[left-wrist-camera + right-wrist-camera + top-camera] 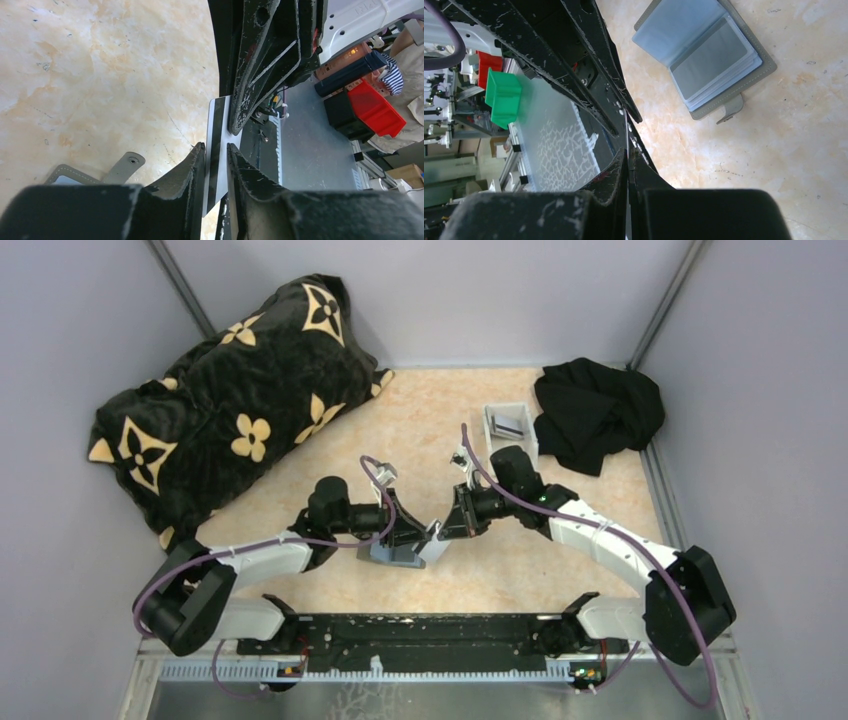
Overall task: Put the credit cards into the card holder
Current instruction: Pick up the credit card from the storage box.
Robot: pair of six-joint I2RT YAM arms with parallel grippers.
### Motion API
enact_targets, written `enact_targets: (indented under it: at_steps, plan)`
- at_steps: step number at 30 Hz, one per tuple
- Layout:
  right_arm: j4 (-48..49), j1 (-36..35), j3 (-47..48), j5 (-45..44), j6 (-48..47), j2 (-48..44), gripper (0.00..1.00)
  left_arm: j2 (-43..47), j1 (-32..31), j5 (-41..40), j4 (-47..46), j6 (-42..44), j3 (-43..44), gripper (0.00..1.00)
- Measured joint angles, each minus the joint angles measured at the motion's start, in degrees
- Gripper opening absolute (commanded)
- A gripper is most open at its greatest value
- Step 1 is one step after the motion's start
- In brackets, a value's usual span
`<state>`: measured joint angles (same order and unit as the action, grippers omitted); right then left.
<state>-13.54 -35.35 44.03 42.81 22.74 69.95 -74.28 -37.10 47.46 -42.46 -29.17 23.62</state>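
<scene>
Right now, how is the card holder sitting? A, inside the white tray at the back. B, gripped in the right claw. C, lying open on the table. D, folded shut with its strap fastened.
C: in the right wrist view the card holder lies spread open on the table, its inside facing up and nothing gripping it.

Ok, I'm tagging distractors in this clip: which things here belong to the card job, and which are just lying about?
Job: held card; open holder; spare cards in the white tray.
Lying about: black cloth; patterned pillow.
</scene>
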Motion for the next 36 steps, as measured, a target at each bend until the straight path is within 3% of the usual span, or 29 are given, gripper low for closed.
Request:
enact_targets:
  at_steps: [6, 9, 17, 19, 21, 24, 28, 36]
  plan:
    - [0.70, 0.39, -0.48, 0.66, 0.07, 0.09, 0.00, -1.11, 0.02, 0.15, 0.09, -0.37, 0.00, 0.16]
    - [0.68, 0.66, -0.55, 0.68, 0.07, 0.11, 0.00, -1.70, 0.02, 0.50, -0.02, -0.81, 0.00, 0.01]
    - [1.36, 1.40, -0.92, 1.55, 0.04, 0.74, 0.00, -1.90, 0.02, 1.18, -0.66, -1.75, -0.09, 0.00]
    - [1.68, 1.42, -1.03, 1.68, 0.07, 0.87, 0.08, -1.55, 0.00, 0.52, 0.02, -1.86, -0.17, 0.00]
    - [2.40, 1.42, -1.03, 1.25, 0.22, 1.18, 0.23, 0.11, -0.13, -2.03, 2.82, -1.49, -0.17, 0.00]
    - [3.98, 1.62, -1.03, -0.83, 0.50, 1.42, 0.35, 4.17, -0.55, -8.17, 8.68, -0.46, -0.17, 0.00]
    - [7.26, 2.14, -1.29, -3.82, 1.03, 1.42, 0.37, 8.04, -0.63, -17.20, 16.39, 0.20, -0.17, 0.00]
    - [11.10, 1.57, -2.05, -10.21, 2.47, 1.84, 0.35, 6.60, -0.42, -28.52, 30.05, 0.28, -0.07, 0.00]
